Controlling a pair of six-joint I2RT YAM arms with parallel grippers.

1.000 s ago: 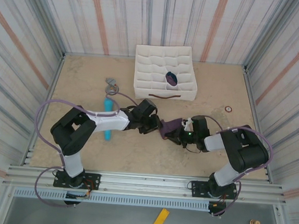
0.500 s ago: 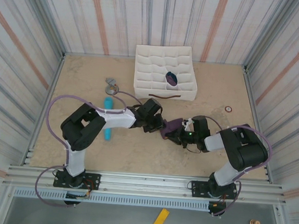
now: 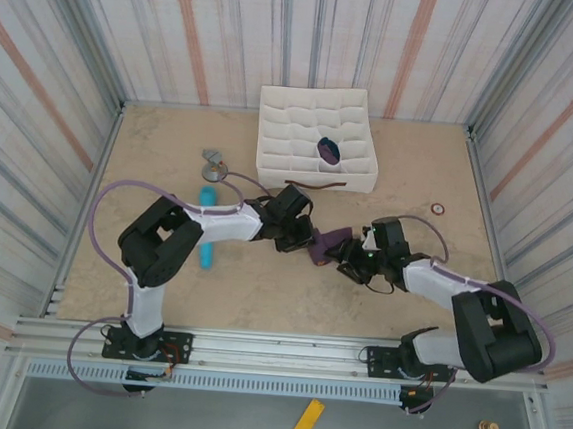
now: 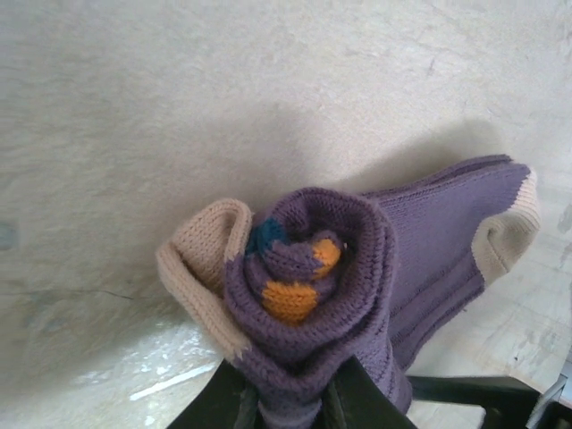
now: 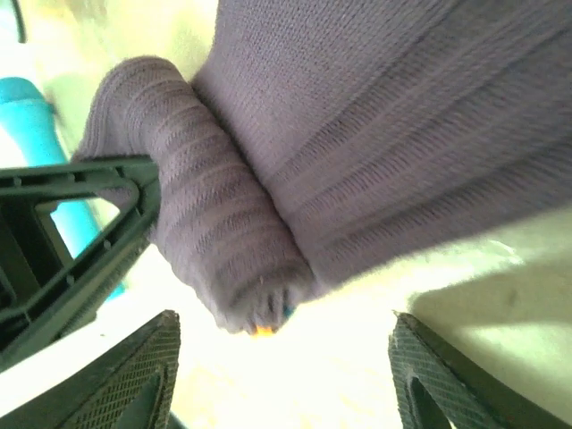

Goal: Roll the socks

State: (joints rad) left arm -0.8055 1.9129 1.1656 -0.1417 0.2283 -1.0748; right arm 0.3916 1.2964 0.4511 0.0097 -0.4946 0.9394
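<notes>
The socks [image 4: 308,286] were wound into a tight purple roll with orange and teal at its core, and they lay on the table [image 3: 171,154] a little in front of the white divided box [image 3: 317,139], a loose part with a pale toe trailing away. The left gripper [image 3: 304,241] pinched the roll from below, its fingertips showing at the bottom edge of the left wrist view. The right gripper [image 5: 281,357], just beside the socks, had its fingers spread wide, and from above both grippers hid most of the roll.
</notes>
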